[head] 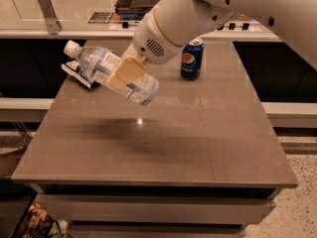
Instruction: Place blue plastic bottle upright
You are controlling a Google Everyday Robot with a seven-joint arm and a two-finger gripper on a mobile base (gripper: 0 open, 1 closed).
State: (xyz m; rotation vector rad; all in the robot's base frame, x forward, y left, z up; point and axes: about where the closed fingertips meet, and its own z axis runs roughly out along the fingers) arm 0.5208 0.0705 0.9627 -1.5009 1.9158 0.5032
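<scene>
White arm [198, 14], tan jaws at tip

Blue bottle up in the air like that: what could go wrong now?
The gripper holds the blue plastic bottle tilted above the table; set down at that slant, it could topple. The round body might slip from the hold. Lowered onto the snack bag near its cap end, it could stand unsteady.
</scene>
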